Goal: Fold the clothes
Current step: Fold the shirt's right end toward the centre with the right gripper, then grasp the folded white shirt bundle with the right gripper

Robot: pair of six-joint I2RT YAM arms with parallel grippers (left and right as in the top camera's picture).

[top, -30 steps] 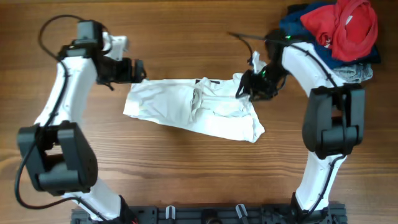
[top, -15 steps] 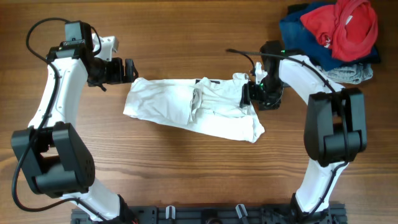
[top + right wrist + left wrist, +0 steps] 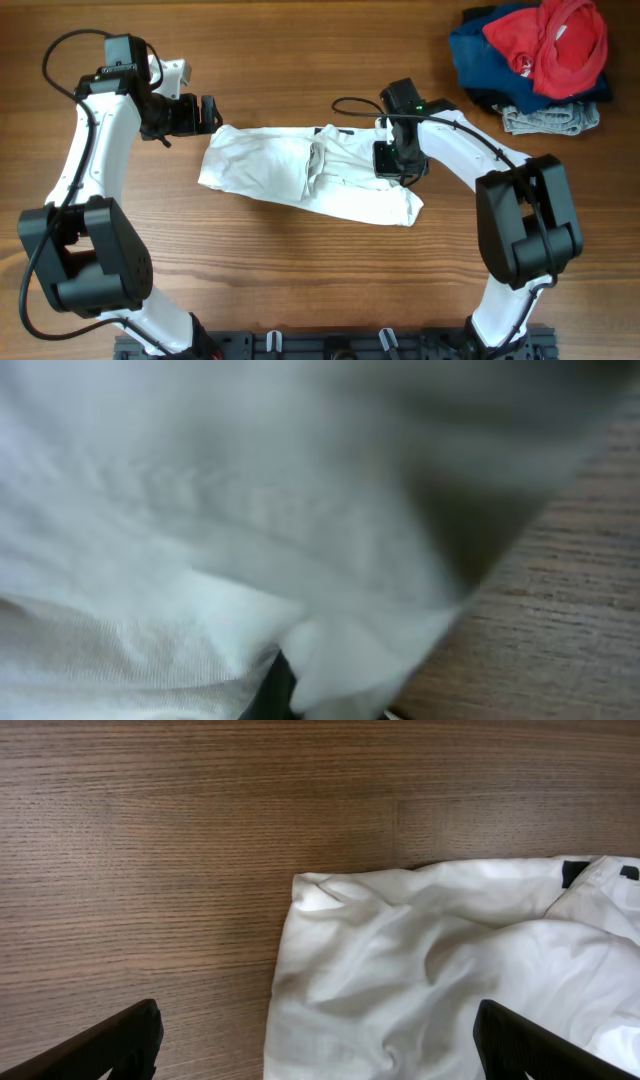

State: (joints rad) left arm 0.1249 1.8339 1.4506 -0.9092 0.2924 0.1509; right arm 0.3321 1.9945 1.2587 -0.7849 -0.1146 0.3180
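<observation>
The clothes, a white T-shirt [image 3: 290,175], lie rumpled across the middle of the wooden table, with a black collar label [image 3: 335,131] at the far edge. My left gripper [image 3: 212,113] hovers open at the shirt's upper left corner. In the left wrist view its dark fingertips [image 3: 130,1040] straddle the shirt's edge [image 3: 420,970] without touching it. My right gripper [image 3: 390,160] sits on the shirt's right part, shut on a bunch of fabric. White cloth [image 3: 200,510] fills the right wrist view and hides most of the jaws.
A pile of other garments lies at the far right corner: red [image 3: 555,40] on top, navy blue [image 3: 480,45] beneath, grey [image 3: 550,120] in front. Both arm bases stand on the black rail [image 3: 330,345] at the table's front edge.
My right gripper has come down onto the shirt's right part and has shut on fabric. The left gripper drew back slightly to the left, then held still, open.
</observation>
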